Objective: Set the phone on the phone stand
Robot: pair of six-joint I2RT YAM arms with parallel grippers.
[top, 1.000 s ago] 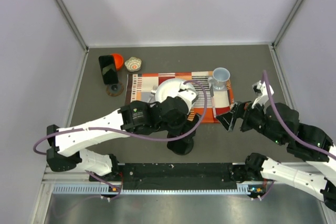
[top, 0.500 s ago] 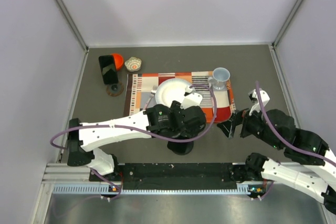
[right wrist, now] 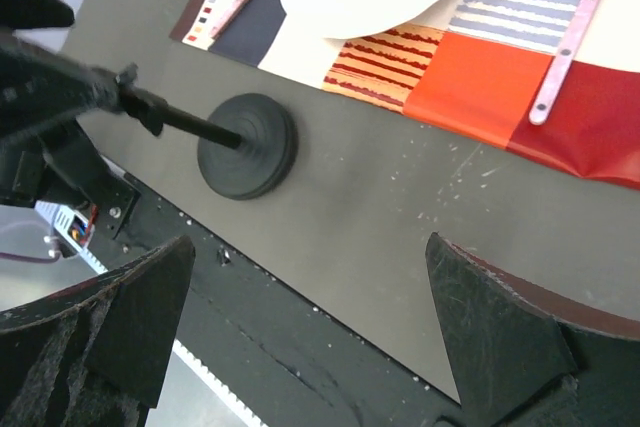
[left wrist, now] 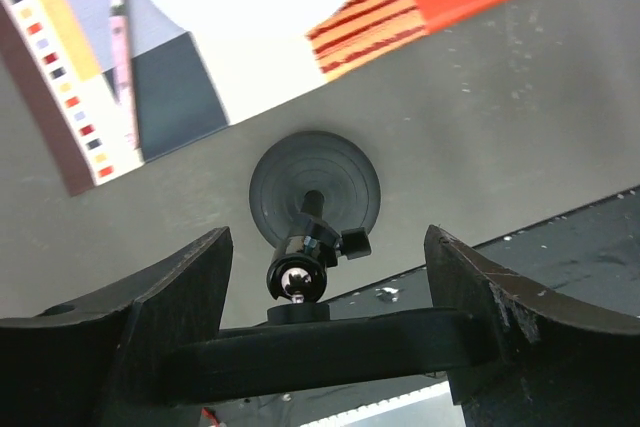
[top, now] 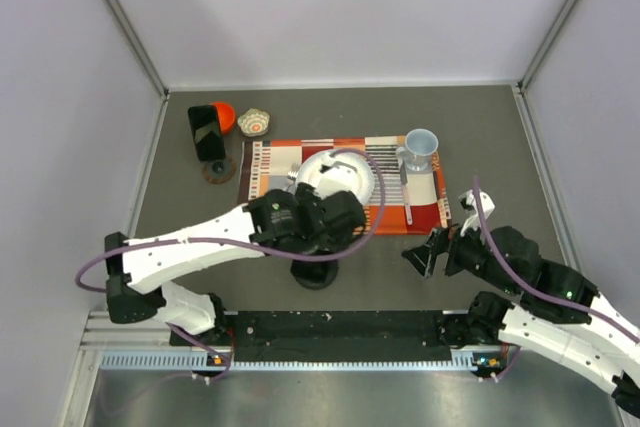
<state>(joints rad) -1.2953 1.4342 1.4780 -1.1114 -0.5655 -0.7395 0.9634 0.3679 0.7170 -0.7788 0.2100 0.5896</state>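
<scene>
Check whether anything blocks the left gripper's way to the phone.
Nothing tall does. The left gripper is closed on the black clamp post by the near edge; the phone stands far left, seemingly already on the phone stand. Only a corner of the flat placemat lies between.

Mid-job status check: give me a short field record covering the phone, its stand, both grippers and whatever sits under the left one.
phone: black, propped upright, far-left part of the table
phone stand: brown disc base shows below the phone; its plate is hidden
left gripper: closed on the head of the black clamp post, holding it
right gripper: open, empty, over the bare table by the placemat
task state: phone appears already on the stand
</scene>
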